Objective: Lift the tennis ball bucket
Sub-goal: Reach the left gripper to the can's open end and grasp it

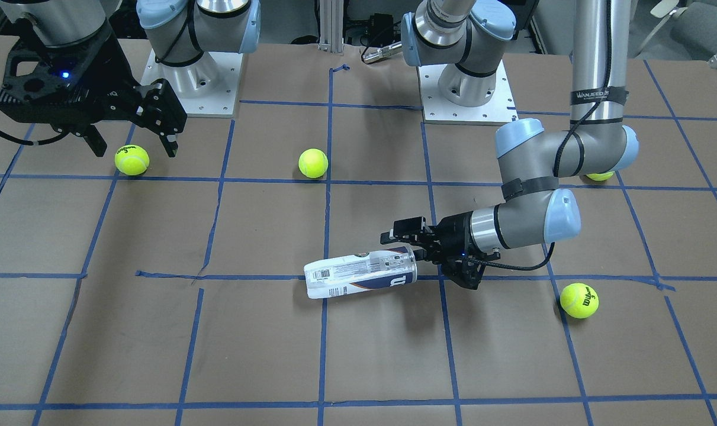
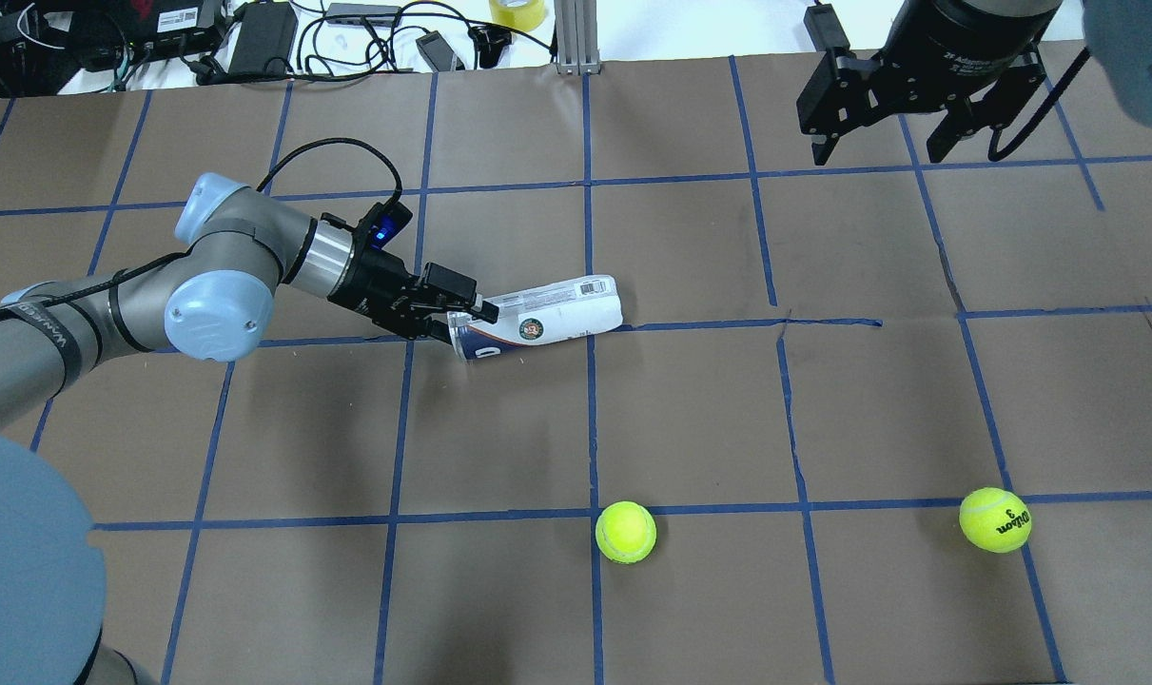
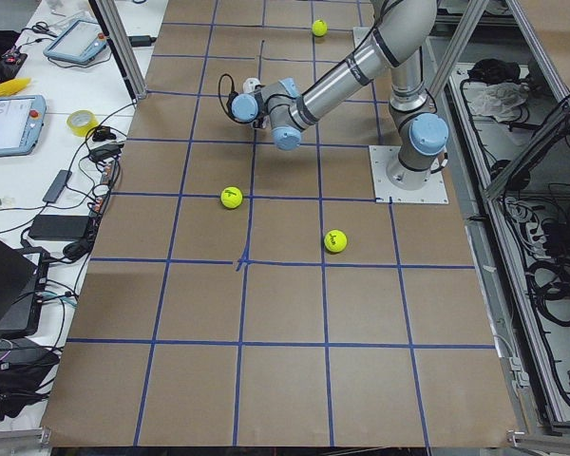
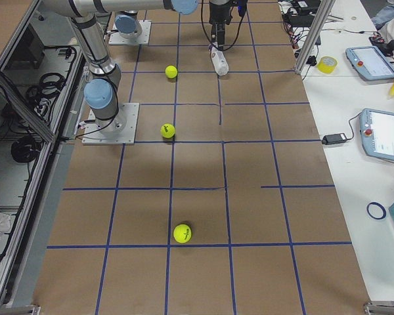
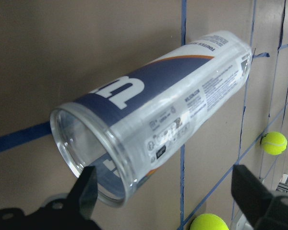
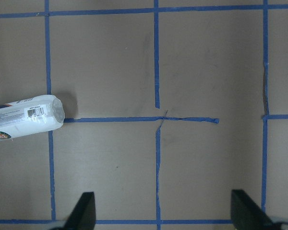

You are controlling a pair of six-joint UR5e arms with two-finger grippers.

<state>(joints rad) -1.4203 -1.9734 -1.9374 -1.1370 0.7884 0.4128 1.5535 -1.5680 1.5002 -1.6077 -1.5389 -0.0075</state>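
Clearly, the tennis ball bucket [image 2: 549,314] lies flat on the counter [image 2: 690,409], its long axis running straight away from my left tool [image 2: 461,322], whose spread jaws sit at its open mouth.

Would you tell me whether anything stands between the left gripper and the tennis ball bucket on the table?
Nothing visible does. The open left gripper is right at the open end of the tennis ball bucket, which lies on its side; the nearest tennis ball lies well apart.
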